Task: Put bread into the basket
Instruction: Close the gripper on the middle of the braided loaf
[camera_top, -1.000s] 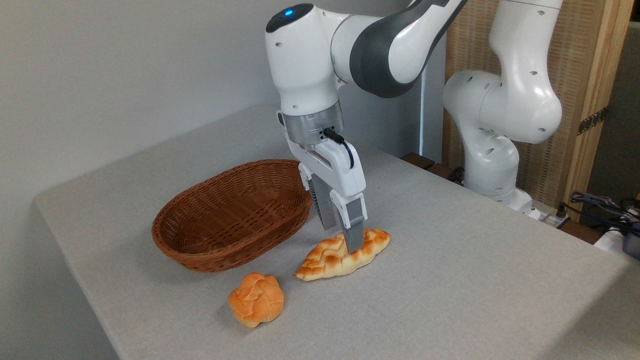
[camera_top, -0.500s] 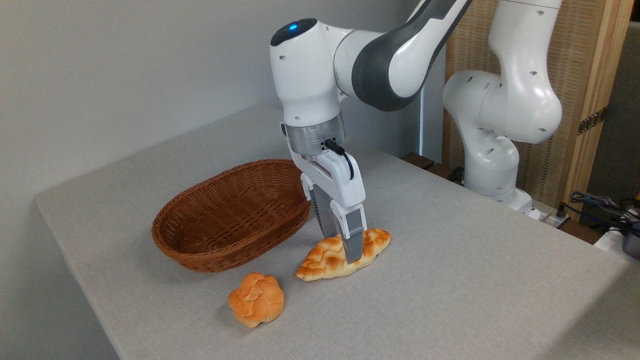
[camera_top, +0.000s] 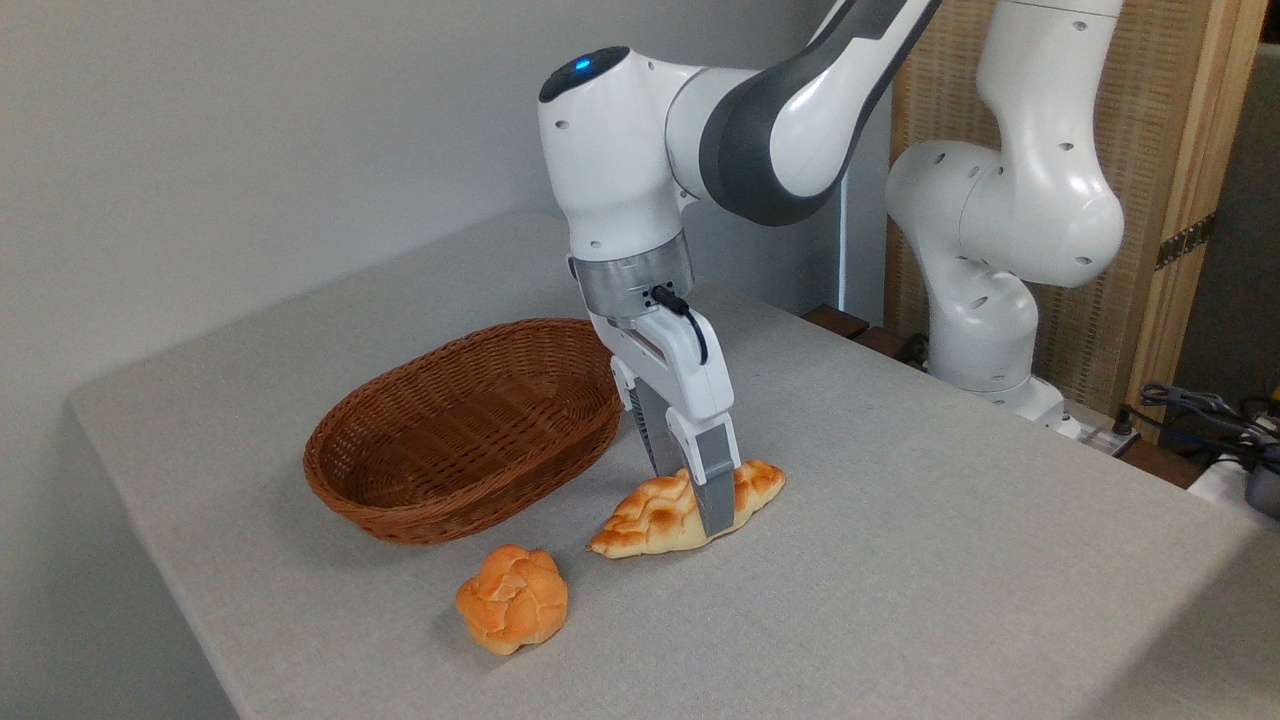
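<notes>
The bread (camera_top: 645, 515), a long golden-brown braided loaf, lies on the grey table just right of the basket's near end. My gripper (camera_top: 693, 500) is open and lowered over the loaf's middle. One finger stands in front of the loaf, with its tip down by the table. The other finger is behind the loaf, its tip hidden. The loaf sits between the jaws and I cannot tell whether the fingers touch it. The basket (camera_top: 450, 500), an oval reddish-brown wicker one, stands empty to the left of the gripper.
A small round orange-brown knotted bun (camera_top: 512, 598) sits near the table's front, below the basket. The arm's white base (camera_top: 985, 330) rises at the back right, with cables (camera_top: 1200, 410) beyond it. The table edge runs along the left and back right.
The gripper has come down over the loaf, its near finger now reaching almost to the table. The loaf, bun and basket have stayed where they were.
</notes>
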